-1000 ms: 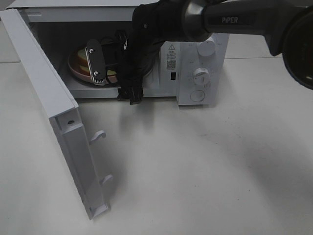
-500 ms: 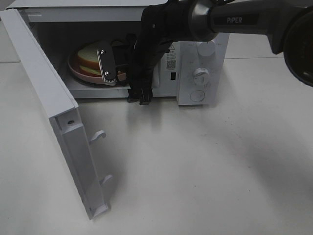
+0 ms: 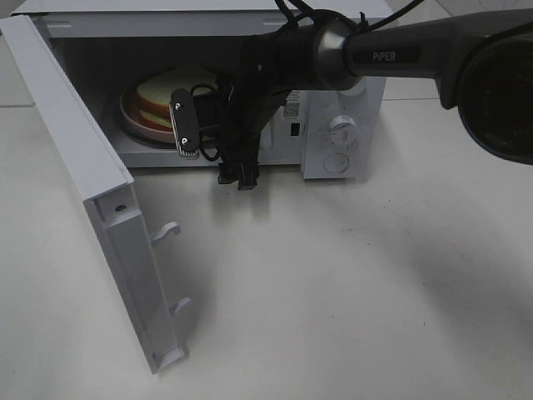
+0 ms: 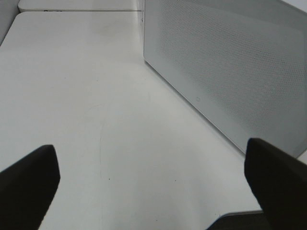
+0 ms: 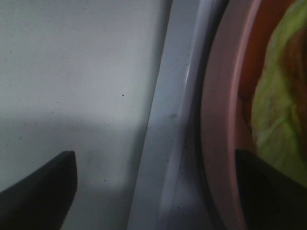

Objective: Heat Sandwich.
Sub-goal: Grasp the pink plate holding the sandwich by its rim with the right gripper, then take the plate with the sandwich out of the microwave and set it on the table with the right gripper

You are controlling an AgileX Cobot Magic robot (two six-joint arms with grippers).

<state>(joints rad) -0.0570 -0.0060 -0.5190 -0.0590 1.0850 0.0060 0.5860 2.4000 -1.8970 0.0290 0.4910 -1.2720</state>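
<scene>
Exterior high: microwave [image 3: 150, 23] stands on the white table [image 3: 350, 275], door [image 3: 75, 142] swung wide to the left of the view, two latch hooks [image 3: 166, 231] showing on its inner edge. The sandwich [image 3: 166, 87] lies on the pink plate [image 3: 133, 117] inside the cavity, on the left part of the floor. The right arm [image 3: 391, 54] reaches in from the right, across the control panel with its knobs [image 3: 341, 127]. The right gripper [image 3: 190, 127] sits at the cavity mouth, just right of the plate's near edge. One silver finger plate shows here; the jaw gap can't be read from this angle. The left gripper is out of frame.

Left wrist: left gripper [image 4: 149, 158] has both dark fingertips spread wide apart with only bare table [image 4: 72, 72] between them, so it is fully parted and empty. A white panel with a dotted mesh face [image 4: 230, 67] stands beside it, apart from the fingers. The sandwich is not in this view.

Right wrist: the right gripper [image 5: 154, 163] has its fingertips far apart at opposite corners with nothing clamped, jaws spread. Between them run the table [image 5: 72, 72], the microwave's front sill [image 5: 168, 120] and the plate rim [image 5: 220, 105]. One finger hangs over the table side, the other over the plate side. The sandwich's green filling [image 5: 273, 96] shows on the plate, past the rim. Whether the plate-side finger touches anything can't be told.
</scene>
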